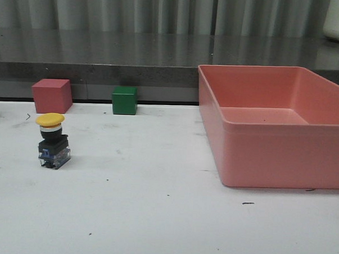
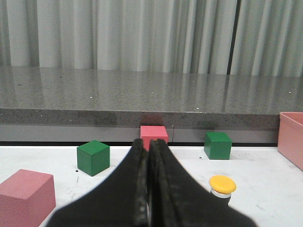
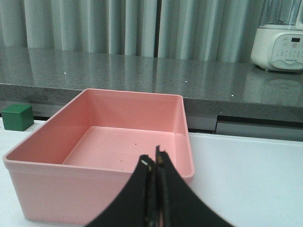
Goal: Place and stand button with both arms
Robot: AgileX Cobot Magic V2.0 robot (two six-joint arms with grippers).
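The button (image 1: pixel 53 141) stands upright on the white table at the left, yellow cap on top, black body and clear base with a blue mark below. In the left wrist view its yellow cap (image 2: pixel 222 184) shows just beside my left gripper (image 2: pixel 148 147), which is shut with nothing between its fingers. My right gripper (image 3: pixel 154 161) is shut and empty too, in front of the pink bin (image 3: pixel 38 179). Neither arm appears in the front view.
A large empty pink bin (image 1: pixel 269 159) fills the table's right side. A red cube (image 1: pixel 51 95) and a green cube (image 1: pixel 124 100) sit at the back edge. The left wrist view shows another green cube (image 2: pixel 93 157) and a pink block (image 2: pixel 23 196). A white appliance (image 3: pixel 279 40) stands on the grey counter.
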